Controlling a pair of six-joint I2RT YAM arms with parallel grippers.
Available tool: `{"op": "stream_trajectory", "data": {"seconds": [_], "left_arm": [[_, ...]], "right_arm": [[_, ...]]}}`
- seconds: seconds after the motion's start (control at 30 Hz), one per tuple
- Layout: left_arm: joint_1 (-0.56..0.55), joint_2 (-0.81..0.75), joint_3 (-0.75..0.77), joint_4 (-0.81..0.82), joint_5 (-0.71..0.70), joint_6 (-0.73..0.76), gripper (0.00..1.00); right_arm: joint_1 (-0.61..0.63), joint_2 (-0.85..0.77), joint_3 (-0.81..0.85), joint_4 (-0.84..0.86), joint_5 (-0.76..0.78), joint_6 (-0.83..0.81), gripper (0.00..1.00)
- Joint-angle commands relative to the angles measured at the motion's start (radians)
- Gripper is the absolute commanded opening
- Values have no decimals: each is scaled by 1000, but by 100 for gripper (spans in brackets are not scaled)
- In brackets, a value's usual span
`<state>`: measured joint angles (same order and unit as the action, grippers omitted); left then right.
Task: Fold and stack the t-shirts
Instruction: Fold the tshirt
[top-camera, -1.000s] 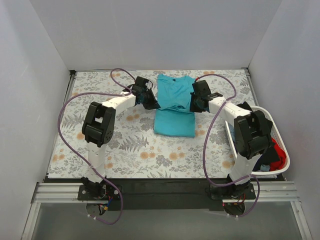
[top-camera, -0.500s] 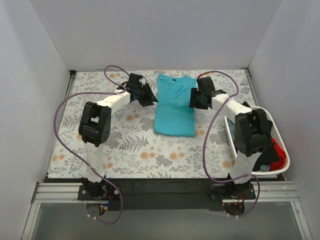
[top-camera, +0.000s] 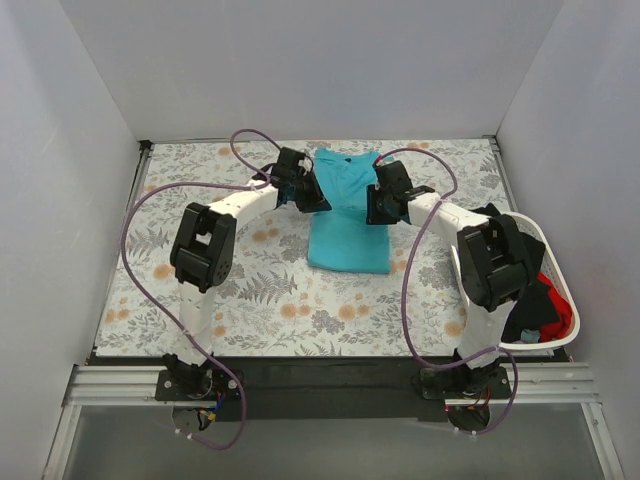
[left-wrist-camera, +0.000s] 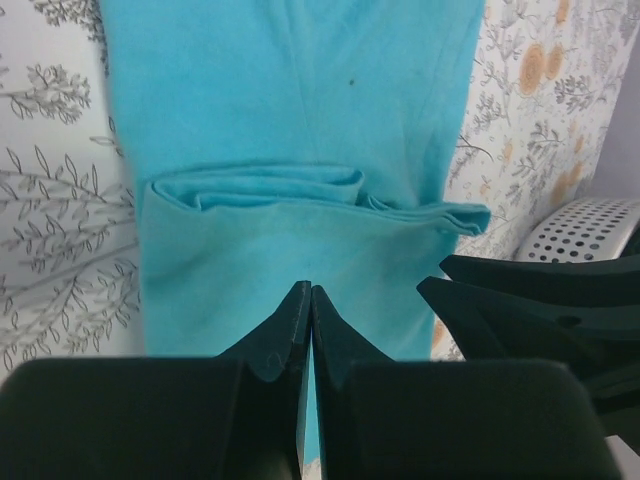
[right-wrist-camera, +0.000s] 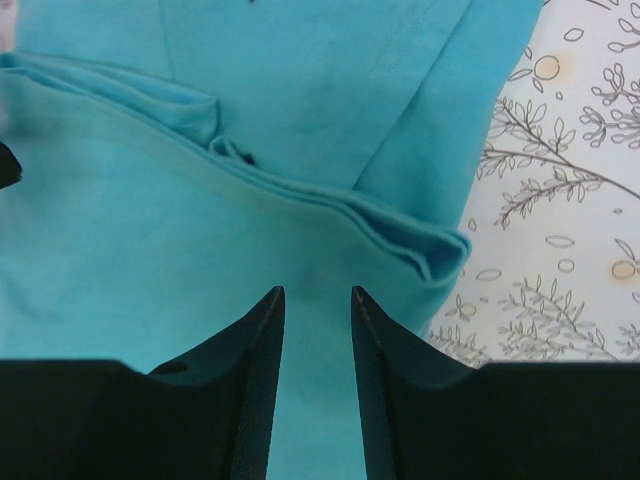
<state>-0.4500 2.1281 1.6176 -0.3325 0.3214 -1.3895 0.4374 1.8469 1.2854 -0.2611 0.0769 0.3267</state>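
Observation:
A teal t-shirt (top-camera: 348, 240) lies part-folded in the middle of the floral cloth, its near part folded up in layers. The fold edge shows in the left wrist view (left-wrist-camera: 300, 190) and the right wrist view (right-wrist-camera: 330, 200). My left gripper (top-camera: 312, 198) is over the shirt's left side with its jaws shut (left-wrist-camera: 311, 290); no cloth shows between them. My right gripper (top-camera: 374, 208) is over the shirt's right side, jaws slightly apart (right-wrist-camera: 317, 292) and empty. A red shirt (top-camera: 560, 318) and a black one (top-camera: 525, 322) lie in the basket.
A white plastic basket (top-camera: 556, 262) stands at the right edge of the table, beside the right arm; its wall shows in the left wrist view (left-wrist-camera: 585, 228). The grey floral cloth (top-camera: 260, 290) covers the table. White walls close in the back and sides.
Both grippers drew back and outward off the shirt's sides, then came inward over the folded part. The shirt's far part looks as wide as before.

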Motion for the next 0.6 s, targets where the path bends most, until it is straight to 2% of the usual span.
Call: {"op": "stream_trajectory", "data": {"seconds": [0.0, 0.17, 0.57], "left_arm": [[13, 61, 88, 3, 1, 36, 0], [33, 147, 175, -28, -24, 58, 0], [51, 207, 162, -53, -59, 70, 0]], "right_arm": [[-26, 57, 84, 23, -5, -48, 39], [-77, 147, 152, 22, -11, -58, 38], [-123, 216, 158, 22, -68, -35, 36]]}}
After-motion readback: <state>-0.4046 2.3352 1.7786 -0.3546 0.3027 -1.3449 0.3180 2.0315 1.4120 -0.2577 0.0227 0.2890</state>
